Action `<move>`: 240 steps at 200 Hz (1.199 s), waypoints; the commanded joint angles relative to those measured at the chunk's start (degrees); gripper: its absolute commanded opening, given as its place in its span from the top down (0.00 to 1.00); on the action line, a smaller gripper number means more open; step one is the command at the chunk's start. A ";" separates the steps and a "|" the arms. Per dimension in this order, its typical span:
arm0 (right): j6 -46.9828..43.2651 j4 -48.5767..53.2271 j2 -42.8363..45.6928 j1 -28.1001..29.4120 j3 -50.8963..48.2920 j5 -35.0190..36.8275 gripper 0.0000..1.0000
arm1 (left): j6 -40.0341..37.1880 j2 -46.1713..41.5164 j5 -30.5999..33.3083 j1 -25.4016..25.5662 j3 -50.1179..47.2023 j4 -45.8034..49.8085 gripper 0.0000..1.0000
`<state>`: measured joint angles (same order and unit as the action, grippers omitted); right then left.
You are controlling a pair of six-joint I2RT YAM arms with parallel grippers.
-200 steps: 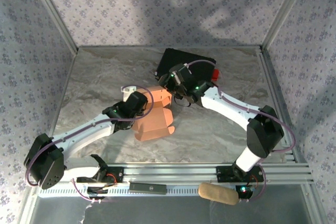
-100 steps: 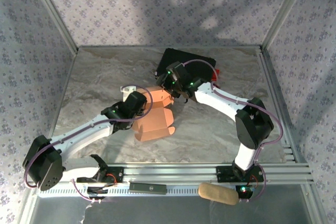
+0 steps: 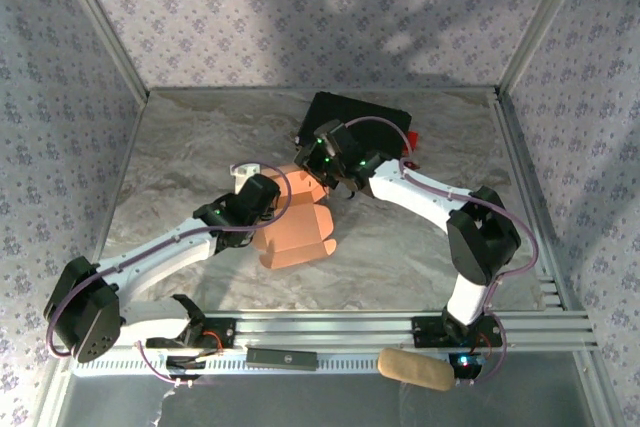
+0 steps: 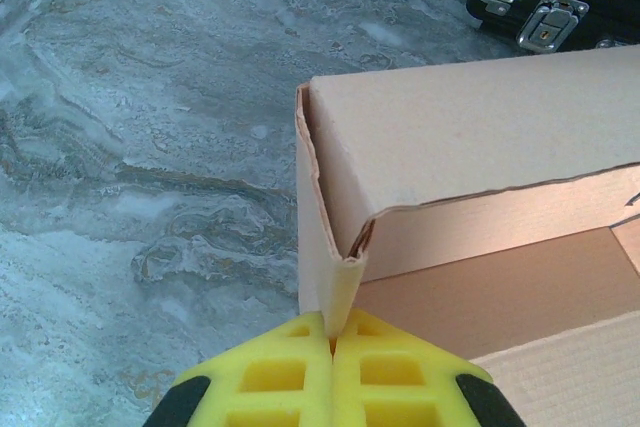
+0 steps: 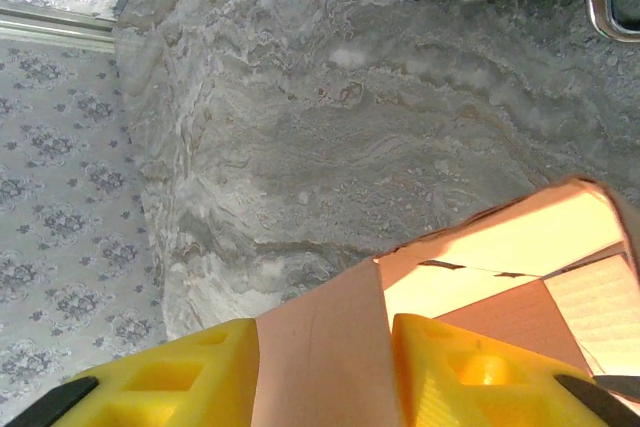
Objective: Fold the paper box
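The salmon-orange paper box (image 3: 297, 235) sits mid-table, partly formed, with its walls raised and its inside open. My left gripper (image 4: 333, 342) is shut on the folded corner edge of the box wall (image 4: 470, 127); from above it is at the box's left side (image 3: 272, 209). My right gripper (image 5: 322, 347) is at the box's far end (image 3: 322, 179). Its yellow fingers (image 5: 190, 372) stand apart, and a box flap (image 5: 320, 327) lies face-on across the gap between them, its edges against both. The box's inside (image 5: 520, 237) lies just beyond.
A black hard case (image 3: 360, 112) with metal latches (image 4: 545, 27) lies at the back, just behind the box. A small white part of my left gripper sits left of the box. A beige roll (image 3: 415, 369) rests on the front rail. Patterned walls enclose the table.
My right arm has swung left and closer to the box's far end, and its jaws have narrowed around the flap. The left gripper has kept its hold; the box shifted slightly.
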<state>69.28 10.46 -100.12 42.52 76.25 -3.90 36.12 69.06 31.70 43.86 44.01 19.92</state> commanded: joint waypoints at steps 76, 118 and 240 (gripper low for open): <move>-4.00 -11.81 19.45 5.98 -24.20 14.60 0.38 | -0.50 -1.10 -1.26 -0.49 3.69 1.41 1.00; -15.44 -20.72 28.38 -2.48 -34.17 7.01 0.47 | -3.48 -1.50 -7.25 -2.00 5.64 2.41 1.00; -47.48 -11.00 35.54 -26.28 -28.60 -41.20 0.61 | -24.58 5.48 -49.15 -17.86 24.78 13.49 1.00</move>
<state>26.26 -1.30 -67.05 18.68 45.04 -35.53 16.80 72.77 -9.63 27.03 65.45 27.77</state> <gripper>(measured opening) 0.390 0.046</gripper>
